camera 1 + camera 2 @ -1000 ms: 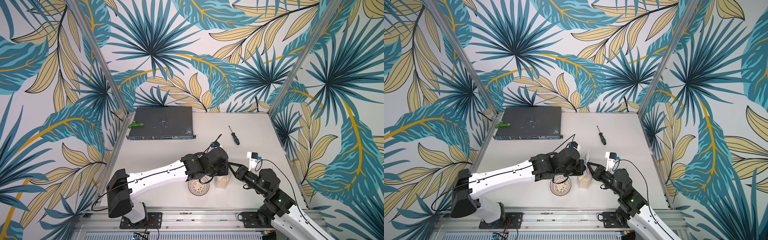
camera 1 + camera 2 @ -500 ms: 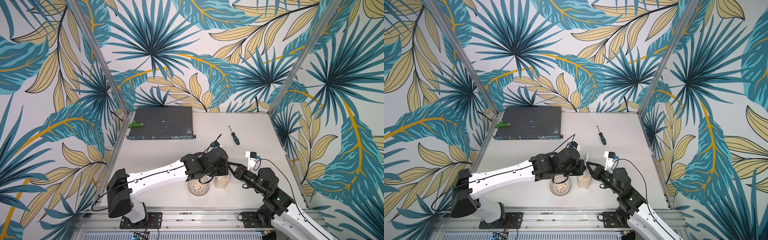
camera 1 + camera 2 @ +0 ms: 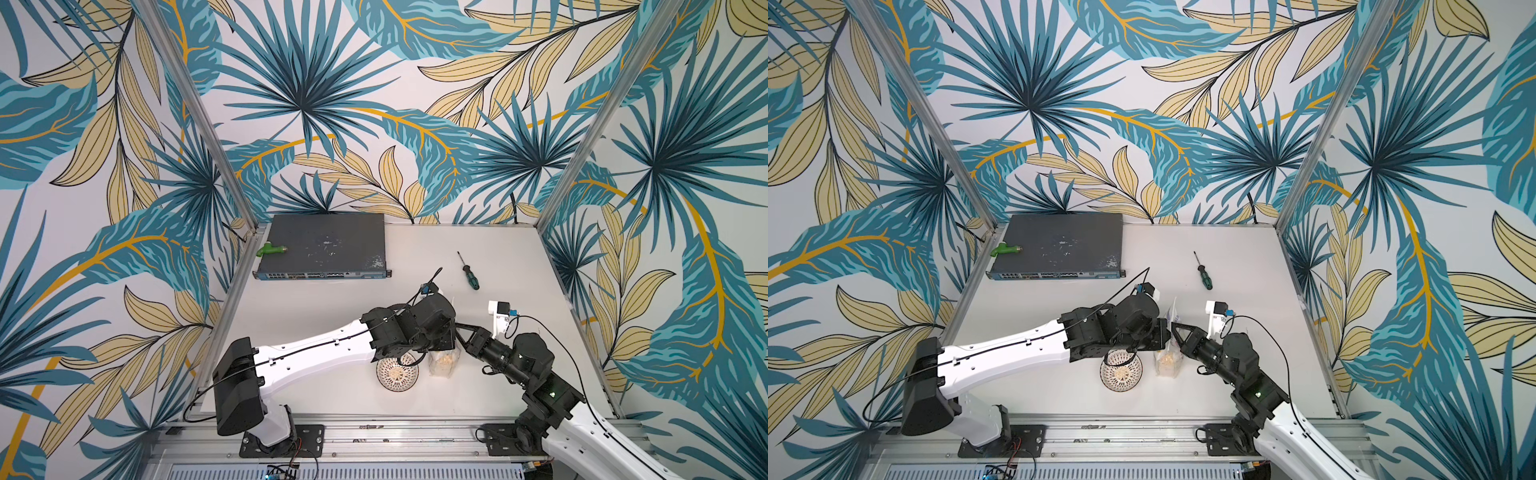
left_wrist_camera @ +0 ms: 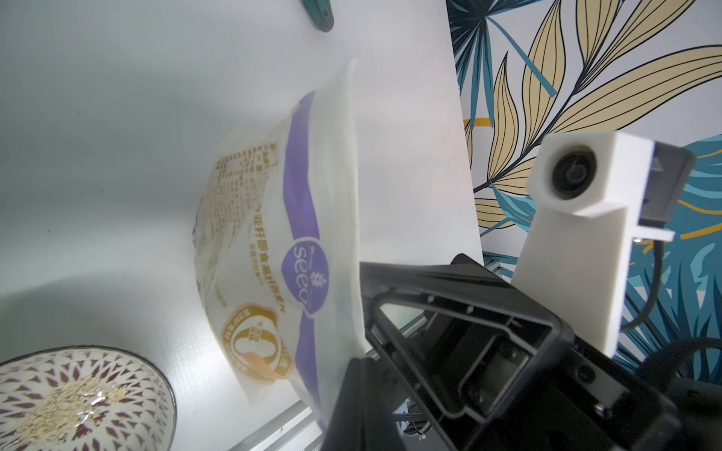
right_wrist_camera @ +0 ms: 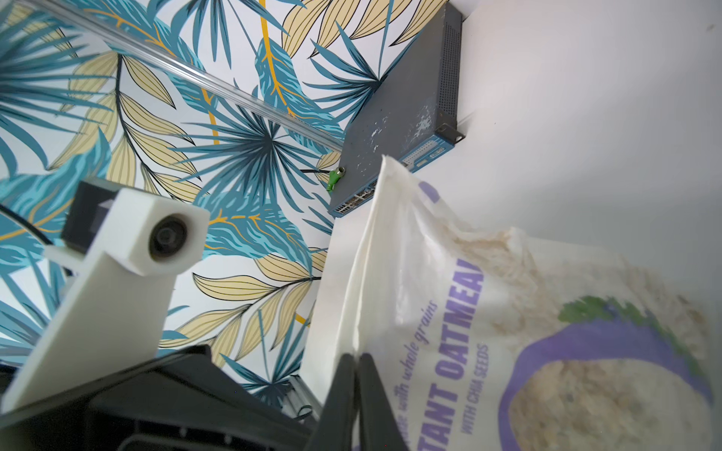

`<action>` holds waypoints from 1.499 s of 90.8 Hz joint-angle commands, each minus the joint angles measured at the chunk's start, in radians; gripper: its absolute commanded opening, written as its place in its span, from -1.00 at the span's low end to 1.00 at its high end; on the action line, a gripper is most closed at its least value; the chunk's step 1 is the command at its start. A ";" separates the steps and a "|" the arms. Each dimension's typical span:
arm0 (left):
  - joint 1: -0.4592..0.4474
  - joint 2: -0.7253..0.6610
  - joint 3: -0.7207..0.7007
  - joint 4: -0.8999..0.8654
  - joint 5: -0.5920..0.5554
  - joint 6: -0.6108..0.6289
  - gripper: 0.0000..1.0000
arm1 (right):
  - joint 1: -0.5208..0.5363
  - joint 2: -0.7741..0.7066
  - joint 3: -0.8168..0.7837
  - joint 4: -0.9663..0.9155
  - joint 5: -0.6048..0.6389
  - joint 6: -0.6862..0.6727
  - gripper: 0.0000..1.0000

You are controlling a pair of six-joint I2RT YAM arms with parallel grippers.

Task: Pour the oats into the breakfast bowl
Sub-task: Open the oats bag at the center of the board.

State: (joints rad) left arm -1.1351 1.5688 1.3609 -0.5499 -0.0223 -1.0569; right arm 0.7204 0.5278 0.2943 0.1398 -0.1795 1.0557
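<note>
1. A white table (image 3: 316, 307) forms the floor of a booth. The walls (image 3: 307, 104) on three sides carry a print of large teal and tan leaves. Aluminium posts (image 3: 200, 120) stand at the back corners.
2. A metal rail (image 3: 374, 432) runs along the near edge, and both arms' bases sit on it.
3. At the back, on the left arm's side, lies a dark, scuffed switch (image 3: 328, 245) with its ports facing forward. A small green part (image 3: 271, 249) rests on its top.
4. A green-handled screwdriver (image 3: 468, 271) lies alone on bare table, apart from the switch on the right arm's side.
5. The bowl (image 3: 397, 376) sits near the front middle, partly under the left wrist. A few flakes lie inside it.
6. The oats (image 3: 444, 361) lie in the lower part of a bag (image 4: 273, 254). It stands upright just beside the bowl, between the bowl and the right arm.
7. The left claw (image 4: 351, 375) is pressed together on the bag's upper edge.
8. The right claw (image 5: 353, 375) meets it there, its fingers squeezed flat on the same edge.
</note>
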 commanded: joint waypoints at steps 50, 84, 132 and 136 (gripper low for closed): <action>0.005 -0.068 0.031 -0.078 -0.115 -0.030 -0.88 | 0.004 -0.062 0.240 -0.455 0.230 -0.128 -1.00; 0.006 0.063 0.200 -0.178 -0.066 0.037 0.01 | 0.004 -0.038 0.279 -0.401 0.179 -0.166 -1.00; 0.023 0.209 0.336 -0.307 -0.094 0.100 -0.84 | 0.004 -0.051 0.304 -0.404 0.314 -0.166 -1.00; 0.041 0.234 0.395 -0.355 -0.042 0.129 -1.00 | 0.004 -0.052 0.313 -0.428 0.356 -0.163 -1.00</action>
State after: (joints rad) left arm -1.1233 1.7599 1.6459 -0.8219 -0.0998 -0.9894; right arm 0.7258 0.4995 0.5518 -0.3435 0.0631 0.9009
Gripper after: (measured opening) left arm 0.077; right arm 0.063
